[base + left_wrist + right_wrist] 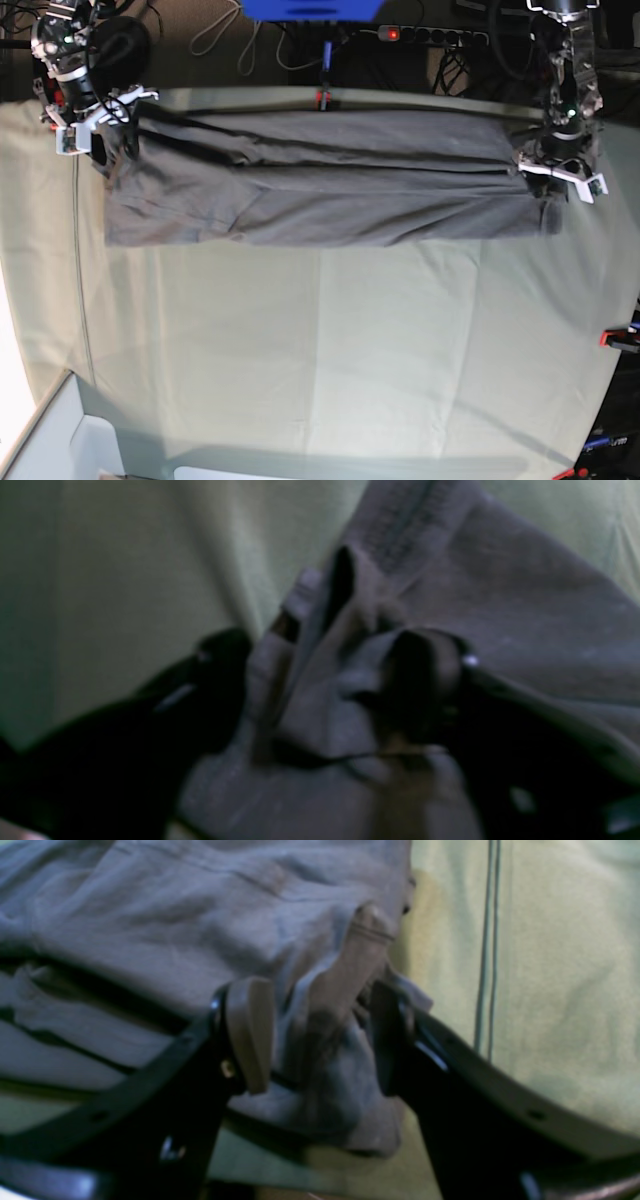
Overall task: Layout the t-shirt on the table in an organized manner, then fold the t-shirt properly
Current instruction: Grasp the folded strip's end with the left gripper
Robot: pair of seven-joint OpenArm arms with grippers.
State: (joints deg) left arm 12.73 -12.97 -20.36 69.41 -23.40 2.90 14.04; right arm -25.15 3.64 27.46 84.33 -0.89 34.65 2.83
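The grey t-shirt (320,180) lies as a wide, wrinkled band across the far part of the table (330,340), with an open gripper at each end. At the right end in the base view, my left gripper (553,195) is on the shirt's corner. The blurred left wrist view shows a bunch of the t-shirt (500,605) filling the gap of the left gripper (320,665) between its dark fingers (220,655). At the left end, my right gripper (100,150) is open over the other corner. In the right wrist view, the right gripper's dark fingers stand apart over the t-shirt (175,905).
Red-orange clamps sit at the table's far edge (323,98) and right edge (615,338). Cables and a power strip (430,35) lie behind the table. A white box (80,440) stands at the near left corner. A thin seam (487,940) runs along the pale green cloth.
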